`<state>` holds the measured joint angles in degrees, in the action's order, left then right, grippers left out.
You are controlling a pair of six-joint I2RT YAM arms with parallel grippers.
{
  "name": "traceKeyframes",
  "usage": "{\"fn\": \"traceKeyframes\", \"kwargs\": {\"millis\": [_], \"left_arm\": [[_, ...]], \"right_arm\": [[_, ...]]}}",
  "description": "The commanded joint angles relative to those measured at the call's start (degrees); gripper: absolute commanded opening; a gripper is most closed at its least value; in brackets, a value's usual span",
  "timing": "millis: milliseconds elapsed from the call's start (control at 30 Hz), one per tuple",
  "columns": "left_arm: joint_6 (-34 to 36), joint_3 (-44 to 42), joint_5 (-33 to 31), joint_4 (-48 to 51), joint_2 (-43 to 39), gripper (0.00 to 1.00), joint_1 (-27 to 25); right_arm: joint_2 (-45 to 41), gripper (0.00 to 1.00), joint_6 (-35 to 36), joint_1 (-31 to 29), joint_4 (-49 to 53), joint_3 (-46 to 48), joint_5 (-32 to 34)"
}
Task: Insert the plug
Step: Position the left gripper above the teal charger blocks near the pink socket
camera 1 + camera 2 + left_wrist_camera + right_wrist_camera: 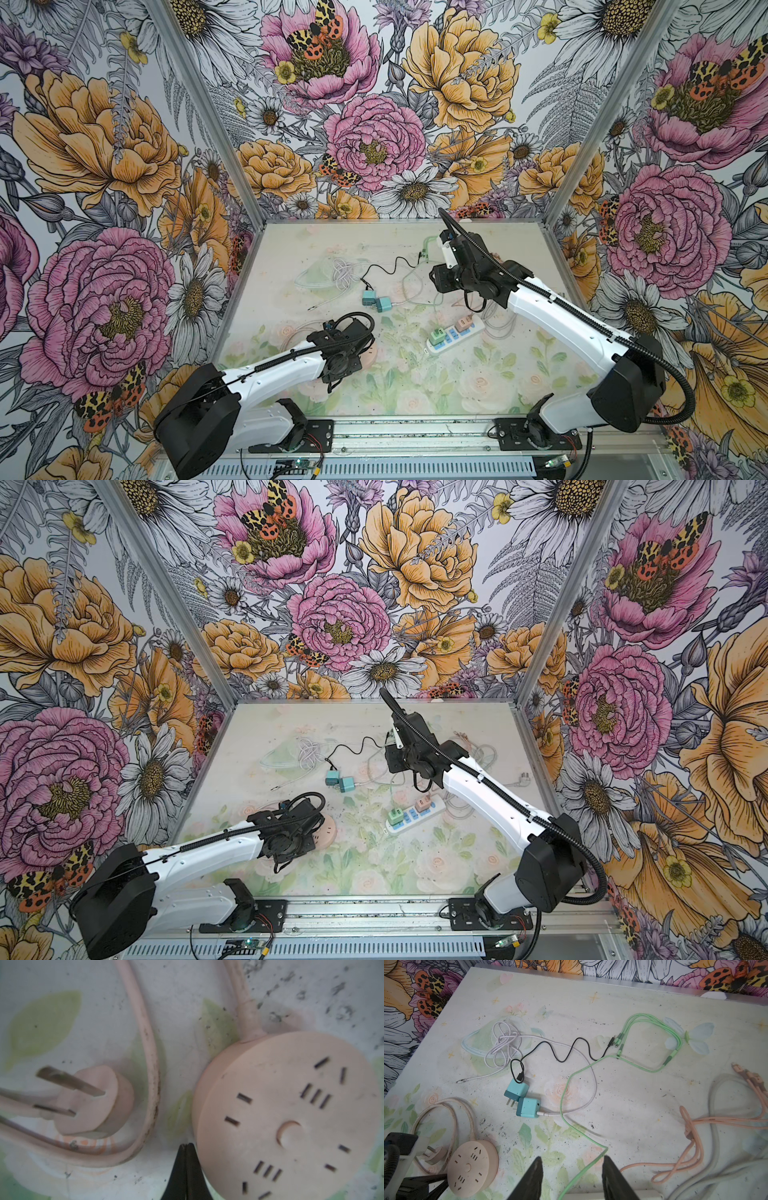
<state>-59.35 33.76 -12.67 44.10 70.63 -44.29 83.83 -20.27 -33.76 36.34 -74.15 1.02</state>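
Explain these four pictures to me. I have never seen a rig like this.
Two white robot arms stand at the near edge of a table inside a flower-papered booth. The two wide pictures come from a camera pair overhead; the close ones from a camera on each arm's wrist. On the table lie a round pink socket hub with a pink plug beside it, two teal chargers, a white power strip and several loose cables. The left claw is shut and empty, beside the hub. The right claw is open, raised over a green cable, gripping nothing.
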Motion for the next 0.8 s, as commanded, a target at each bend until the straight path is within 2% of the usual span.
{"fn": "traceKeyframes", "kwargs": {"millis": [0, 200, 233, 400, 467, 567, 767], "left_arm": [[3.21, 3.34, -1.06, -5.44, 2.55, 0.0, 0.9], [6.7, 9.68, 0.27, -6.52, 9.28, 0.0, 0.93], [6.83, 10.36, 2.09, -6.17, 9.45, 0.0, 0.71], [10.06, 14.67, 1.06, -0.97, 6.83, 0.11, 1.04], [15.26, 17.31, 2.13, -0.48, 5.87, 0.19, 1.8], [27.02, 22.17, 5.1, -0.42, 6.03, 0.33, 3.85], [50.28, 31.84, 5.49, -0.43, 13.28, 0.47, 6.77]], "right_arm": [[-0.86, 0.48, -0.33, 1.03, -1.44, 0.12, -1.4], [-1.37, 0.48, -1.49, 3.19, -1.36, 1.6, -4.15], [-1.77, 0.48, -1.44, 3.44, -1.36, 1.91, -4.37], [-2.88, 0.49, -1.46, 4.58, -1.33, 2.87, -4.2], [-2.71, 0.49, -1.48, 4.9, -1.36, 2.83, -4.76], [-2.19, 0.49, -2.02, 5.07, -1.36, 2.43, -5.71], [-1.93, 0.49, -3.15, 5.14, -1.36, 2.77, -6.87]]}}
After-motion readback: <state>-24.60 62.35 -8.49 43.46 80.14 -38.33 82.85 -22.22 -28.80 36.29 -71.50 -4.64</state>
